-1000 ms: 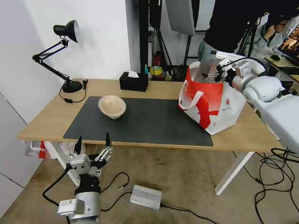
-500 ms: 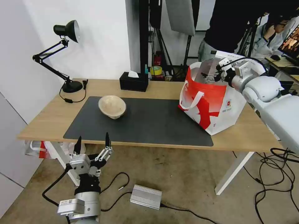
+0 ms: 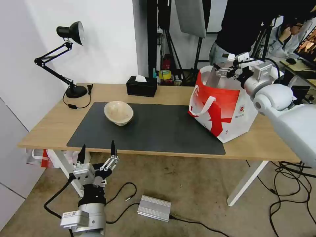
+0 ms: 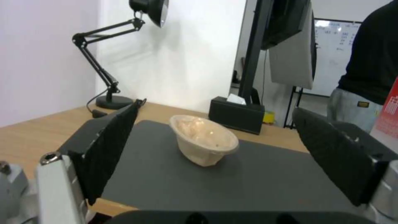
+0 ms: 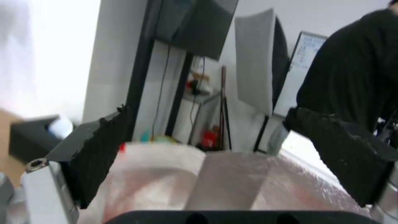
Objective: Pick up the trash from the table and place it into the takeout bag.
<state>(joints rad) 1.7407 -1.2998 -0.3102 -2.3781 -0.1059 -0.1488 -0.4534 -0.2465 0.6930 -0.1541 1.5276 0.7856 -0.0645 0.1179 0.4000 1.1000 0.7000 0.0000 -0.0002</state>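
1. My right arm reaches in from 3 o'clock, forearm slanting up toward 11 o'clock. My right gripper [image 3: 221, 70] hangs just above the open mouth of the takeout bag [image 3: 227, 112], at the bag's 12 o'clock edge.
2. Its jaws stand wide apart with nothing between them. In my right wrist view the two dark fingers [image 5: 104, 149] frame the silver foil lining [image 5: 248, 183] below them.
3. My left arm is parked low at 7 o'clock, below the table's near edge. My left gripper [image 3: 97, 152] points forward, nearly level, jaws wide and empty.
4. The takeout bag stands upright at 2 o'clock on the table [image 3: 49, 125], its near corner lapping onto the dark grey mat [image 3: 164, 131]. Its mouth faces up and its long axis runs from 10 to 4 o'clock. One white strap handle [image 3: 204, 104] droops over the side facing 9 o'clock.
5. The beige bowl [image 3: 118, 113] sits on the mat at 10 o'clock, well apart from the bag. It is upright, its opening turned up. My left wrist view sees it between my left fingers [image 4: 112, 146], resting on its base.
6. A black desk lamp [image 3: 67, 59] stands at the table's 10 o'clock corner, and a black tissue box [image 3: 141, 86] at 12 o'clock.
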